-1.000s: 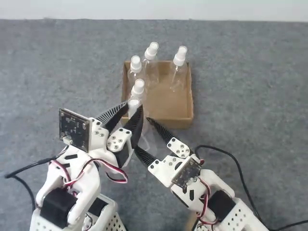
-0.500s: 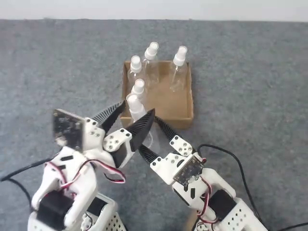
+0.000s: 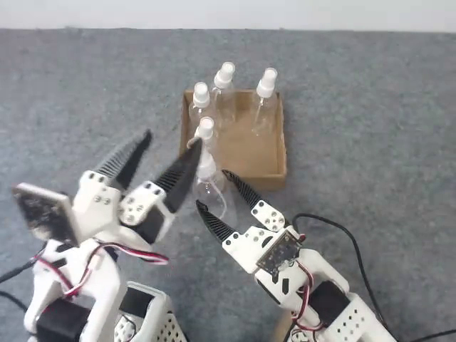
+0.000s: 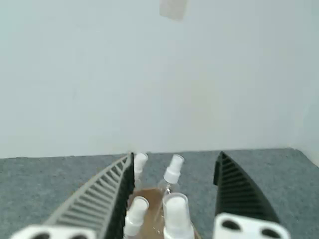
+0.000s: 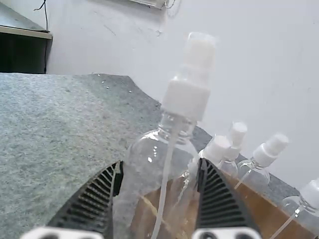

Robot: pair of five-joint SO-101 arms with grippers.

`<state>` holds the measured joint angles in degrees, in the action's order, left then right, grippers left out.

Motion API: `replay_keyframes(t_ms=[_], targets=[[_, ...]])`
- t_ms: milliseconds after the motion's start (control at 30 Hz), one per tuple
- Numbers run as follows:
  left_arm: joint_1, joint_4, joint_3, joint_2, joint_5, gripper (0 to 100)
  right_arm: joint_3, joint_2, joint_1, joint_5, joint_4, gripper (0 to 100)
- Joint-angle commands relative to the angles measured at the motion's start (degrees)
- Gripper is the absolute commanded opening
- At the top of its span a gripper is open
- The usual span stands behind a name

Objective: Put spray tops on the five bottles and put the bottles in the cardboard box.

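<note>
High cam looks down; wrist cams face fwd; all share bottles (image 3: pixel 263 107).

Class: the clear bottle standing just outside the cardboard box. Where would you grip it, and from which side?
Grip the bottle at its wide round body, below the spray top, coming in level from the arms' side. It stands roughly upright, its neck is narrow, and the cardboard box stands close behind it. The right gripper holds it so.
</note>
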<state>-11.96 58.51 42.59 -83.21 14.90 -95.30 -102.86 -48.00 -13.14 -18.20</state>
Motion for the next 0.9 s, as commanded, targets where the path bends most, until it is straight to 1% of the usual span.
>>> replay_keyframes(t_ms=[0, 167, 433, 567, 667, 767, 867], targets=[[4.3, -5.8, 1.9, -0.4, 0.9, 24, -1.1, -1.2, 0.5, -1.0, -1.1, 3.8], [7.1, -10.0, 6.9, -0.4, 0.9, 24, -1.1, -1.2, -1.0, -1.1, -2.3, 3.8], [12.0, -11.6, 10.8, -0.4, 0.9, 24, -1.1, -1.2, -2.4, -1.1, -2.2, 3.8], [13.9, -14.9, 12.9, -0.2, 0.9, 24, -1.0, -1.2, -2.4, -1.1, -2.2, 3.8], [13.6, -16.7, 15.5, -0.2, 0.7, 24, -1.0, -1.2, -2.4, -1.1, -2.1, 3.8], [11.9, -16.7, 17.1, -0.2, 0.1, 24, -1.0, -1.2, -2.4, -1.1, -1.8, 3.8], [8.7, -16.5, 18.8, -0.4, -3.8, 24, -1.0, -1.2, -2.4, -1.1, -1.7, 3.8]])
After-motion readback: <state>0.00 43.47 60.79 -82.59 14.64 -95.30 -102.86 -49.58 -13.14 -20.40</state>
